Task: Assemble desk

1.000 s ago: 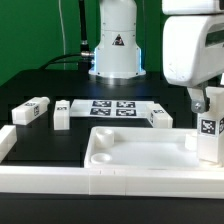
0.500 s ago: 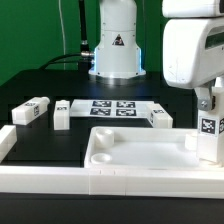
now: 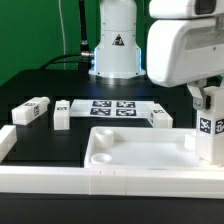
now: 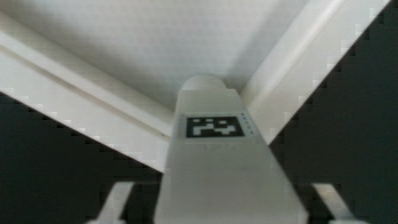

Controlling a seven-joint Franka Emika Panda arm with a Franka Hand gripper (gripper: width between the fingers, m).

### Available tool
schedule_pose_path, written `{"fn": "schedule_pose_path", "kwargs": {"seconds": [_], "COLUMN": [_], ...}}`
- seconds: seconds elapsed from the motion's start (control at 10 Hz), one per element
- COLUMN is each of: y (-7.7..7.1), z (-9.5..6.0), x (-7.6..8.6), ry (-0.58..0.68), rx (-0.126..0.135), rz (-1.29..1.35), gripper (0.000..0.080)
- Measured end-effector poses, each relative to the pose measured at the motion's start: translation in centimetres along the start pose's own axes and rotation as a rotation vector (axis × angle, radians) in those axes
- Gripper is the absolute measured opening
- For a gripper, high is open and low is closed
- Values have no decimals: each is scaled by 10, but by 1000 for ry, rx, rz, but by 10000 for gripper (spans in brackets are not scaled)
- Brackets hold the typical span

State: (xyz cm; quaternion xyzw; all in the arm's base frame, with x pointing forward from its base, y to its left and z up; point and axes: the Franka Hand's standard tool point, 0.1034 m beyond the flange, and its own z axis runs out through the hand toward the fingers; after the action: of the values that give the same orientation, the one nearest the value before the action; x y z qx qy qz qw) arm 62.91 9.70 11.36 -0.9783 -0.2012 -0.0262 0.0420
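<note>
The tabletop [image 3: 140, 150] is a smooth, matte white plastic tray with a raised rim and rounded inner corners. The leg [image 3: 208, 135] is a plain white block bearing a small black-and-white square tag. That leg stands upright at the tabletop's corner on the exterior view's right, directly beneath the gripper [image 3: 205, 100], which points straight down from the bulky white arm. The fingers [image 4: 116, 200] flank the leg closely and clamp it.
</note>
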Motion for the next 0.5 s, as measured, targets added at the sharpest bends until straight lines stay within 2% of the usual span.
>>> {"fn": "schedule_pose_path", "kwargs": {"seconds": [0.5], "y": [0], "z": [0], "x": [1], "ry": [4], "rx": [18], "rz": [539], "gripper": [290]}}
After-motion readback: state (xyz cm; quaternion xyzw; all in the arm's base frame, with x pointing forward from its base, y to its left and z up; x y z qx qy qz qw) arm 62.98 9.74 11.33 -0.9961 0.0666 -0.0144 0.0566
